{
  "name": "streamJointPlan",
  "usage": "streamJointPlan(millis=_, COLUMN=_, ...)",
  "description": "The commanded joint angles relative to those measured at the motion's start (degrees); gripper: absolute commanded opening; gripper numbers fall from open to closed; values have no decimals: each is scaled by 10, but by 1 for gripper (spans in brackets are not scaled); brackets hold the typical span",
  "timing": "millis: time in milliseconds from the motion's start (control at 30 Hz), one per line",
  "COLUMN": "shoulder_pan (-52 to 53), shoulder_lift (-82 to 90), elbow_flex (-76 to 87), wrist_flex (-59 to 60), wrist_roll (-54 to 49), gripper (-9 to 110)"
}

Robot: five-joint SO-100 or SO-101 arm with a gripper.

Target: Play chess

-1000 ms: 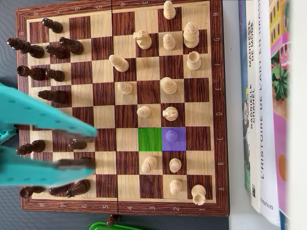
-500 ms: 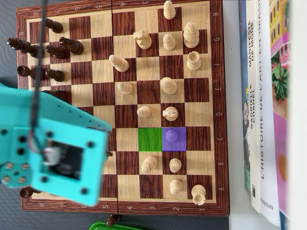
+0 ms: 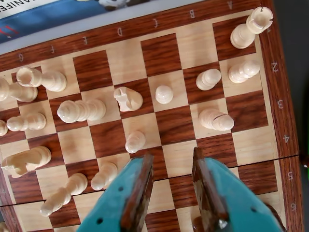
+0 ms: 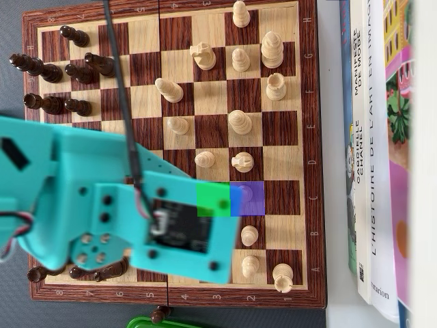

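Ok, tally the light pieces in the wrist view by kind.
Pawns: 7
Knights: 2
Bishops: 2
Rooks: 2
Queen: 1
King: 1
Total: 15

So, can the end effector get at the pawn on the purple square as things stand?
Probably yes. In the wrist view the end effector is open, and the pawn stands ahead of it with empty squares between. The knight beside it stands close, so clearance looks tight.
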Motion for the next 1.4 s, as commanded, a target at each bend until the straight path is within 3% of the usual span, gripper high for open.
streamJointPlan(millis=0, shoulder_pan=1, shoulder_lift=-31, elbow_flex=-67, wrist_flex=8, wrist_roll=-3, gripper=13)
streamJointPlan(millis=533, shoulder_pan=-8, shoulder_lift=-206, elbow_flex=-206, wrist_flex=11, wrist_roll=-3, gripper=13)
streamJointPlan(millis=1367, shoulder_pan=-8, shoulder_lift=-295, elbow_flex=-238, wrist_flex=11, wrist_roll=-4, gripper=13)
